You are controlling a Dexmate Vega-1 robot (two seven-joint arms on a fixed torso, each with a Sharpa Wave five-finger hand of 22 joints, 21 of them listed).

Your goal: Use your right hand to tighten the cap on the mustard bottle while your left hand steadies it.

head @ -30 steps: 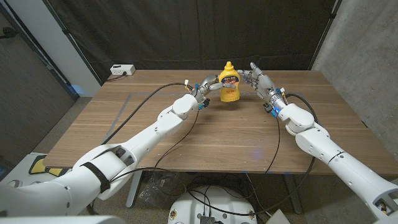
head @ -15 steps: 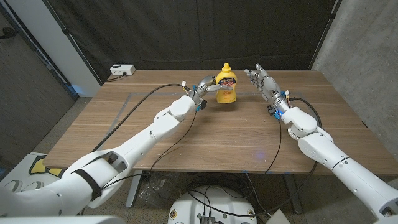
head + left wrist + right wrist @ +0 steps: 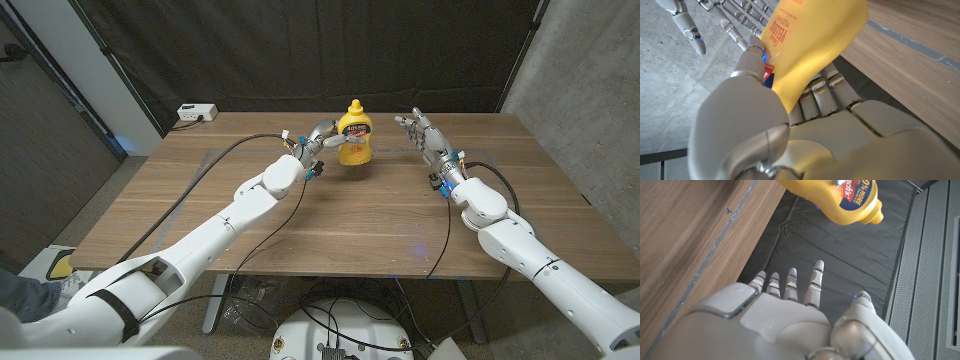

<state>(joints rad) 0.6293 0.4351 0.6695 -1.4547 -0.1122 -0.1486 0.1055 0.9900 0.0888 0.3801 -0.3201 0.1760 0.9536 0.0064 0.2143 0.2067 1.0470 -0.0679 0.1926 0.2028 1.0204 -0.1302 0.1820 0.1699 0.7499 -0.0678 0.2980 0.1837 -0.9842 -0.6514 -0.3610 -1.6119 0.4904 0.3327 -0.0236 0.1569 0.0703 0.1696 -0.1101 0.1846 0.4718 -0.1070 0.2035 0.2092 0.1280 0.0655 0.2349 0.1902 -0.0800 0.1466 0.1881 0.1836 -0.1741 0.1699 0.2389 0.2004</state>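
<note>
Over the last second the right hand (image 3: 421,133) has drawn away empty, fingers spread, while the left hand (image 3: 318,137) grips the mustard bottle (image 3: 355,137) at upper centre above the counter (image 3: 330,215), suggesting tightening has paused.

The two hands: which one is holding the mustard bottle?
The left hand grips the mustard bottle around its body. The right hand is apart from the bottle, fingers spread, holding nothing.
</note>
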